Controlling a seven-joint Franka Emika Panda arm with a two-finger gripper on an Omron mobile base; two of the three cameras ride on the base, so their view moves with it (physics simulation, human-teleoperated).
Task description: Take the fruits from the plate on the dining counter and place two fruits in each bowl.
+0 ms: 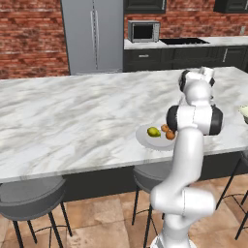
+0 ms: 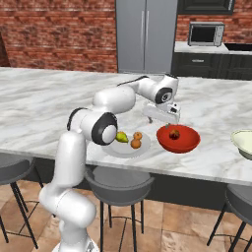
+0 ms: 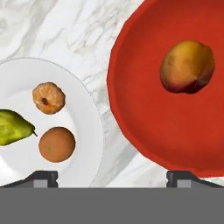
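the pincer hangs over the near-left rim of the glossy shallow red bowl with its jaws spread wide and nothing between them; in the hand view its 2 dark tips sit far apart, 1 over the plate's edge, 1 over the bowl's near wall. judging by that, it looks to have just let go of a fruit, and it sits high enough to clear the rim.

1 round orange-brown fruit with a reddish blush lies inside the red bowl, toward its middle and clear of the wall, so this bowl looks 1 short of its 2.

just beside the bowl, apart by a narrow strip of marble, is the flat round grey-white plate, near the front edge of the long white-and-grey veined marble desk. it carries 3 fruits: a puckered orange one, a smooth orange-brown ball close by it, and a yellow-green oval one with a pointed tip further from the bowl. the 2 orange ones lie nearest the bowl, an easy next pick.

the pale greenish-white bowl stands well apart, further along the desk's front edge past the red bowl. nothing lies between the dishes; the robot's own white forearm crosses over the plate in the left base view. dark round stools tuck under the front edge.
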